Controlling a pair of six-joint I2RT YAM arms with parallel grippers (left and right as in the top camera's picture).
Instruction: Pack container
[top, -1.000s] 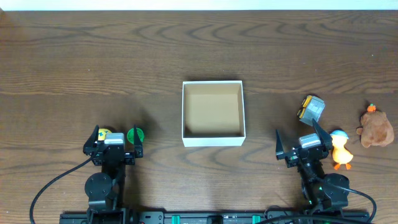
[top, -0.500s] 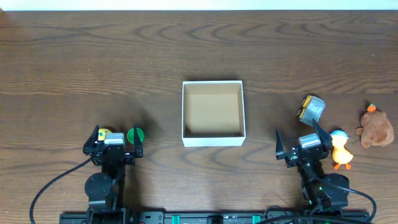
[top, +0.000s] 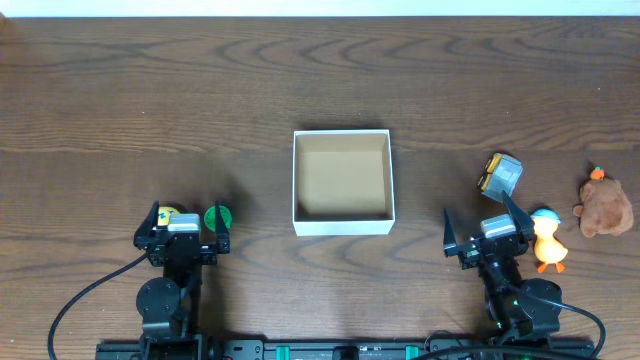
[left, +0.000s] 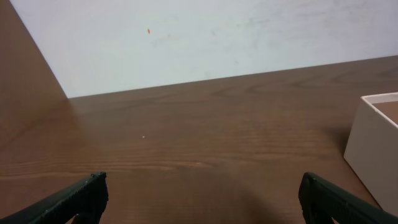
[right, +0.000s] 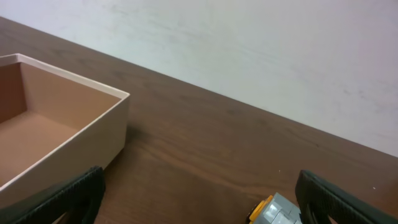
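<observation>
The container (top: 343, 226), a square white-walled box with a brown inside, stands empty at the table's middle. Its wall shows at the right edge of the left wrist view (left: 373, 146) and at the left of the right wrist view (right: 74, 134). My left gripper (top: 187, 212) (left: 202, 193) stands open near the front left, nothing between its fingers. My right gripper (top: 482, 222) (right: 199, 186) stands open near the front right. A grey and yellow toy vehicle (top: 500, 175) (right: 277, 211) lies just beyond it.
A green toy (top: 217, 215) and a yellow toy (top: 167, 212) lie by the left gripper. A yellow duck (top: 547, 242) stands right of the right gripper. A brown plush (top: 604, 206) sits near the right edge.
</observation>
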